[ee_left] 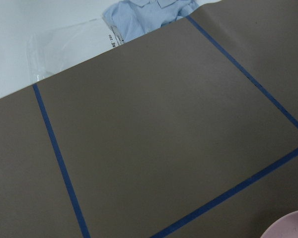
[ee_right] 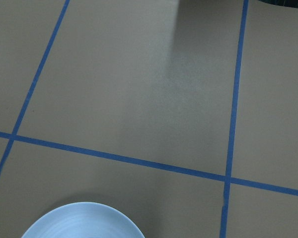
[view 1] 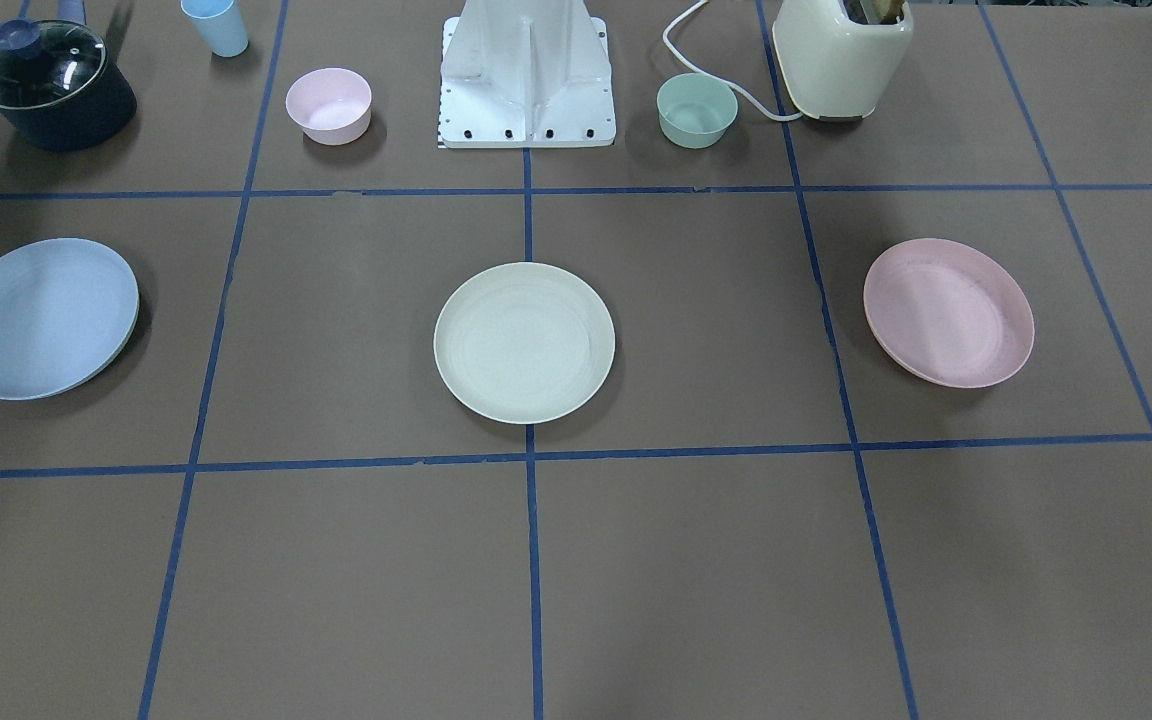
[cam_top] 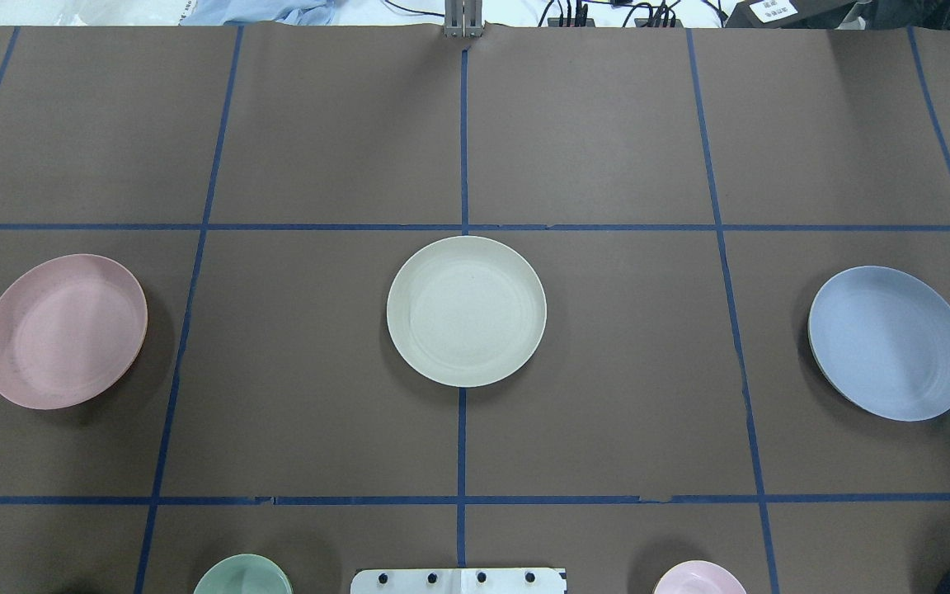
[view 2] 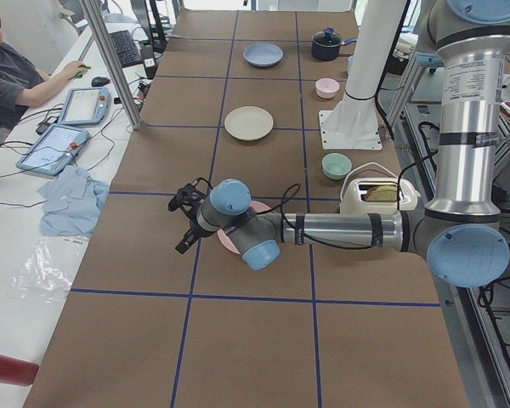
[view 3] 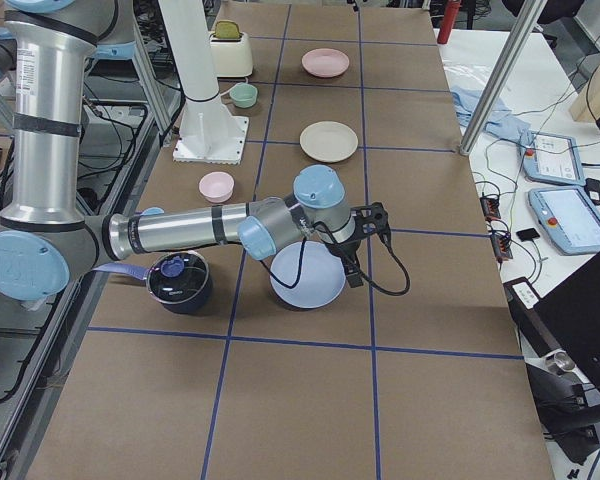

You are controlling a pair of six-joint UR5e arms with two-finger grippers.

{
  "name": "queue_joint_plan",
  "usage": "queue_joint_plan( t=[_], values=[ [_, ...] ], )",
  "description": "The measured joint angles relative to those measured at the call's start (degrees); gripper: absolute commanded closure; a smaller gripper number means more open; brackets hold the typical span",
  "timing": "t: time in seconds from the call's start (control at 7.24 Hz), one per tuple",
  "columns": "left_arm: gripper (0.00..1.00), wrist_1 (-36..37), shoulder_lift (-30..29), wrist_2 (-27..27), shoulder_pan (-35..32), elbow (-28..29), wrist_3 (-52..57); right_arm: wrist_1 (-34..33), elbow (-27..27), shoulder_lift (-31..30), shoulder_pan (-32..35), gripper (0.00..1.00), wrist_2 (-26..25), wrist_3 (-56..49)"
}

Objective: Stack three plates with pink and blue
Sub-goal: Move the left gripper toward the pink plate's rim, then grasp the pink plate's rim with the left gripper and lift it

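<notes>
Three plates lie apart in a row across the table. The cream plate (cam_top: 466, 311) is in the middle. The pink plate (cam_top: 63, 331) is on my left and the blue plate (cam_top: 889, 342) on my right. My left gripper (view 2: 185, 223) hovers above the table beside the pink plate (view 2: 261, 206), on the operators' side; its arm hides part of that plate. My right gripper (view 3: 368, 245) hovers above the edge of the blue plate (view 3: 308, 280). I cannot tell whether either gripper is open or shut. Each wrist view shows only a plate rim, pink (ee_left: 293, 225) and blue (ee_right: 82, 220).
Near the robot's base (view 1: 526, 80) stand a pink bowl (view 1: 328, 105), a green bowl (view 1: 696, 110), a cream toaster (view 1: 841, 55), a blue cup (view 1: 216, 25) and a dark lidded pot (view 1: 51, 85). An operator (view 2: 8, 76) sits beside the table.
</notes>
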Motion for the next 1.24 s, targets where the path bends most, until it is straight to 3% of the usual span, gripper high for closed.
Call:
queue_joint_plan(
  t=[0.28,0.55,0.69,0.97,1.24],
  values=[
    [0.00,-15.6,1.4,6.0,8.1,7.5,-13.5,1.6,0.0,-0.3,-0.5,0.00,0.0,1.6],
    [0.00,-21.7,3.1,9.6,15.3,9.6,-20.0,2.2,0.0,-0.6,-0.6,0.00,0.1,1.8],
    [0.14,-22.7,3.6,11.7,18.5,9.8,-21.6,2.3,0.0,-0.7,-0.6,0.00,0.1,1.8],
    [0.94,-23.2,4.2,16.1,23.1,9.8,-22.6,2.4,0.0,-0.8,-0.6,0.00,0.1,1.8],
    [1.00,-23.2,4.8,17.0,24.0,9.6,-22.3,2.4,0.0,-0.7,-0.6,0.00,0.1,1.8]
  ],
)
